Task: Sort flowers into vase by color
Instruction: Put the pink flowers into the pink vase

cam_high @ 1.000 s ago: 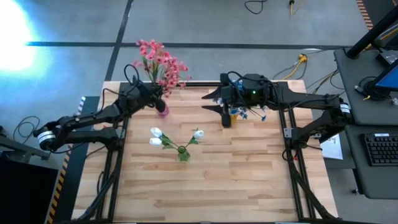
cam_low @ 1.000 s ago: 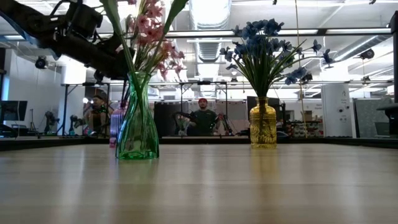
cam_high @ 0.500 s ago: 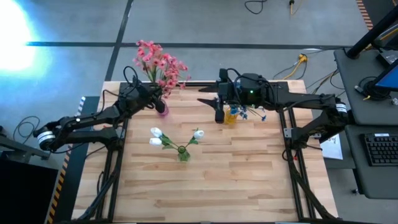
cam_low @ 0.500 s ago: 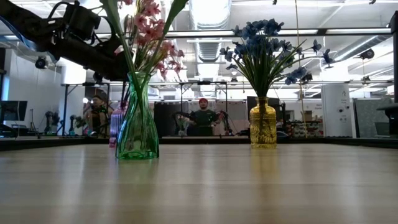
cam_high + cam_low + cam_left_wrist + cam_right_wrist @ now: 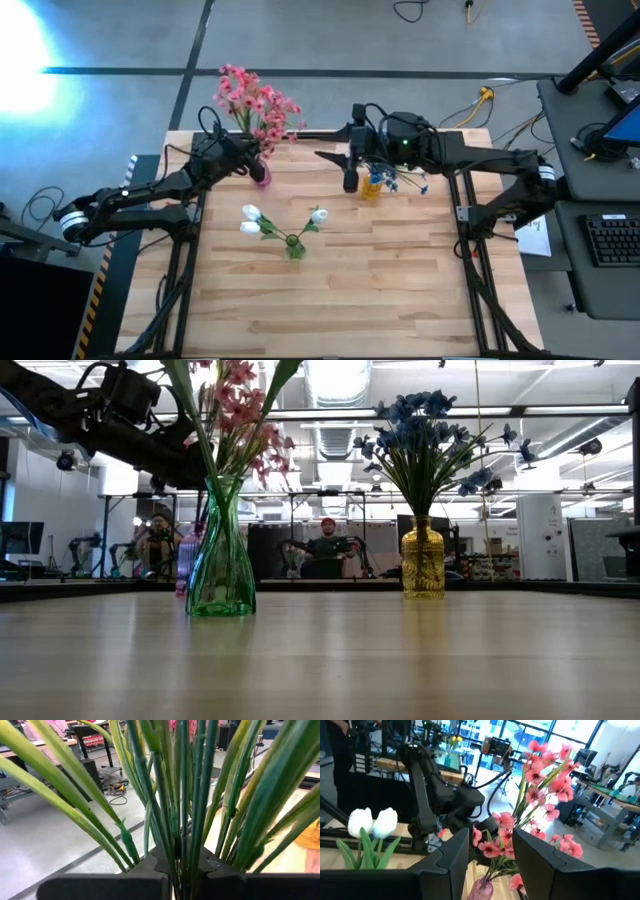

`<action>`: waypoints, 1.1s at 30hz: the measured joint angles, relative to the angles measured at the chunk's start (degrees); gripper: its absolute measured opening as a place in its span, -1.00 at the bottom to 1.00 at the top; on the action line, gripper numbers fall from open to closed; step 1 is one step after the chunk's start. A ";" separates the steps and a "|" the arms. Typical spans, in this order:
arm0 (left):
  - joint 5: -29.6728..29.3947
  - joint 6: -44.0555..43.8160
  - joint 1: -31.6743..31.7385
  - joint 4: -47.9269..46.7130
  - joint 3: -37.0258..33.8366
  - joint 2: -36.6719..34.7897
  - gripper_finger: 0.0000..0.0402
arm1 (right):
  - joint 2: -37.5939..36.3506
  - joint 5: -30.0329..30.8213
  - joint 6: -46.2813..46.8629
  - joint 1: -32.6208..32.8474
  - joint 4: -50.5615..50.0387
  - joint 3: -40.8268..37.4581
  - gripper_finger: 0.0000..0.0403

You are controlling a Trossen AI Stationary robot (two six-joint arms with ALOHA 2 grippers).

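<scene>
On the left of the high view, the left gripper [image 5: 257, 168] is at the far left corner of the table [image 5: 400, 290], closed on the stems of the pink flowers [image 5: 256, 103]. Its wrist view shows this grip well: green stems [image 5: 185, 815] pass between the two dark fingers [image 5: 105, 887]. The pink vase [image 5: 482, 889] under the bunch shows in the right wrist view. In the middle, the white flowers [image 5: 262, 222] stand in a green vase [image 5: 295, 247], which looks large in the low view. More to the right, the right gripper [image 5: 349, 170] hangs just beside the blue flowers [image 5: 400, 180] in the yellow vase [image 5: 372, 186]. Its fingers [image 5: 540, 865] are apart with nothing between them.

Since a second ago, the right gripper has moved a little toward the left and the far edge, away from the blue flowers. The left gripper has kept its place.

From above, the right arm hides part of the blue bunch. In the low view the green vase covers most of the pink one.
</scene>
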 joint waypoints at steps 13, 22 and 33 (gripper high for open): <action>1.28 4.33 -0.02 -1.47 0.04 -0.19 -0.59 | 1.47 1.51 -0.41 -0.09 -0.98 0.35 -0.28; 1.28 5.74 -0.02 -1.55 0.07 -0.32 -0.61 | 1.45 1.51 -0.72 -0.09 -1.61 0.35 -0.27; 1.28 5.59 -0.02 -1.62 0.07 -0.56 -0.62 | 1.42 1.51 -0.02 -1.31 1.65 0.35 -0.27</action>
